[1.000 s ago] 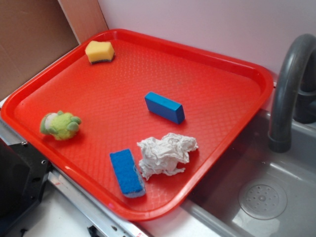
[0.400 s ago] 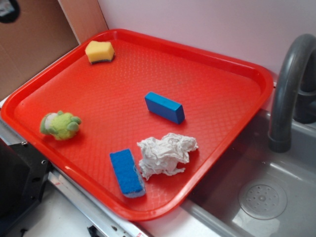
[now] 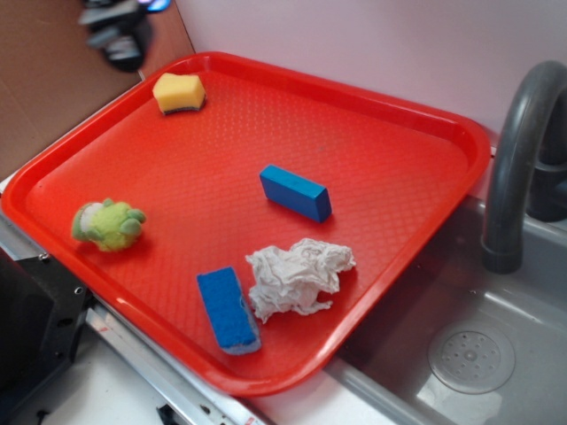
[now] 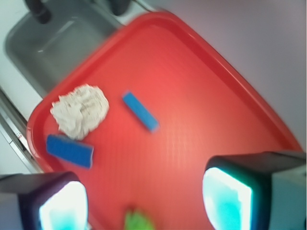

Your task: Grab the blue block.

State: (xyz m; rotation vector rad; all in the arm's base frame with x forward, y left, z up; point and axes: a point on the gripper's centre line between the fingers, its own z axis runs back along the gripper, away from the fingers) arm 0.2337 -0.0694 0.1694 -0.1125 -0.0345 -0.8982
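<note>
The blue block (image 3: 295,192) stands on its long narrow edge near the middle of the red tray (image 3: 381,142). It also shows in the wrist view (image 4: 140,111), ahead of the fingers. My gripper (image 3: 120,34) is a blurred dark shape high above the tray's far left corner, well away from the block. In the wrist view the gripper (image 4: 144,201) is open wide and empty, with its pads (image 4: 228,199) far apart over bare tray.
On the tray lie a flat blue sponge (image 3: 228,310), a crumpled white paper towel (image 3: 297,277), a green plush toy (image 3: 108,224) and a yellow sponge (image 3: 179,92). A grey sink (image 3: 469,354) with a faucet (image 3: 518,150) lies to the right.
My gripper has come into the exterior view at the top left and moved rightward toward the tray. Nothing on the tray has moved.
</note>
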